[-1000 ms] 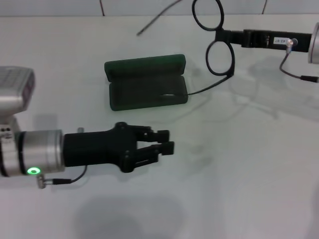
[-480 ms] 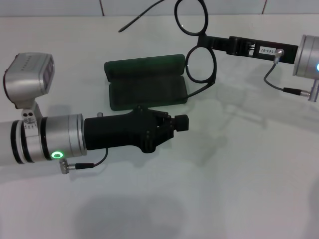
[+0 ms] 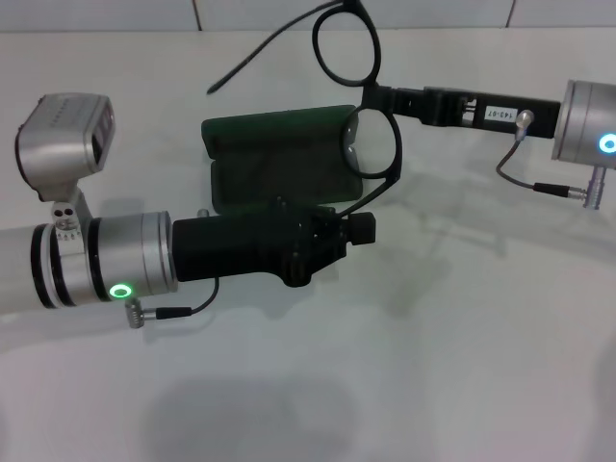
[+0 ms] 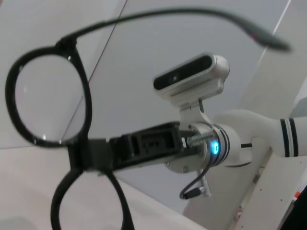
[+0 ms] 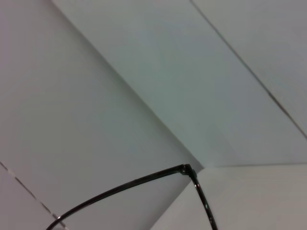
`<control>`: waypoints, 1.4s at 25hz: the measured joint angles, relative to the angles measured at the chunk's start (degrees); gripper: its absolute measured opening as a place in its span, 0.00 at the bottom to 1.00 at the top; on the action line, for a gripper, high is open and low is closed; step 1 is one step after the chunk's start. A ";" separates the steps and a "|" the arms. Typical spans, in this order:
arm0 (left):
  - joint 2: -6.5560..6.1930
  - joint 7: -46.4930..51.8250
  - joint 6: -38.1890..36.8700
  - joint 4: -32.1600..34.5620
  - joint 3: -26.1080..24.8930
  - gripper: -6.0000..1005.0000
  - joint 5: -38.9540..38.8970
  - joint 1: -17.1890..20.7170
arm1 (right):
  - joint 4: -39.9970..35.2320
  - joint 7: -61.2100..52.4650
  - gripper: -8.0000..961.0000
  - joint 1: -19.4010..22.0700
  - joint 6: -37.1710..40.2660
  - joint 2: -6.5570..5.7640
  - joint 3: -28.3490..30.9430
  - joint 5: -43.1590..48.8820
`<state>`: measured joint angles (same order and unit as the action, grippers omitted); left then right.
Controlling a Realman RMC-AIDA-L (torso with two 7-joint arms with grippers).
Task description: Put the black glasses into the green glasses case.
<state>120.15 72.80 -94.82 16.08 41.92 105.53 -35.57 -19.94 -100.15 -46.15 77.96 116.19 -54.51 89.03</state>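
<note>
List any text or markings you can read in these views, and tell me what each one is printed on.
"143-07", as far as it can be made out: a small white label on the right gripper, which holds the black glasses by the bridge above the green glasses case.
No lettering can be read on the case.
Left gripper: no readable text.
Wrist views: no text.

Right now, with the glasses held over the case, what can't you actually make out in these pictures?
- Head view: the left gripper hides the front edge of the green glasses case; its fingers are closed.
- Head view: the black glasses are cut off by the top edge.
- Right wrist view: only thin temple arms show.
- Left wrist view: the case is absent; the right gripper clamps the bridge.
</note>
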 joint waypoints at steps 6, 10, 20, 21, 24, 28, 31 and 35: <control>-0.05 0.24 -0.29 -0.08 -0.04 0.01 -0.40 -0.71 | 0.03 1.11 0.07 0.00 -0.41 -0.01 -2.83 -0.10; -0.07 0.24 -0.31 -0.09 -0.22 0.01 -0.52 -1.29 | -0.04 1.71 0.07 0.00 -0.40 -0.01 -5.38 -0.13; -0.18 0.27 -0.23 -0.08 0.00 0.01 -1.23 -2.43 | -0.62 1.86 0.06 -0.39 2.87 0.00 -8.69 -0.82; -0.18 0.27 -0.23 -0.08 0.00 0.01 -1.23 -2.43 | -0.62 1.87 0.06 -0.39 2.94 0.00 -8.69 -0.86; -0.18 0.30 -0.28 -0.08 0.00 0.01 -1.26 -2.46 | -0.67 2.08 0.04 -0.10 2.73 0.00 -8.23 -1.33; -0.18 0.32 -0.30 -0.08 0.00 0.01 -1.24 -2.33 | -0.71 2.90 0.04 0.56 2.70 0.00 -8.19 -3.29; -0.18 0.32 -0.31 -0.08 0.00 0.01 -1.17 -2.19 | -0.78 3.15 0.04 0.99 2.64 0.00 -8.11 -3.86; -0.18 0.32 -0.34 -0.08 0.00 0.01 -1.08 -2.08 | -0.81 3.92 0.04 1.47 2.36 0.00 -8.07 -4.97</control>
<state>119.97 73.12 -95.16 16.00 41.92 104.45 -37.65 -20.75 -96.23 -44.68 80.32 116.19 -62.58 84.05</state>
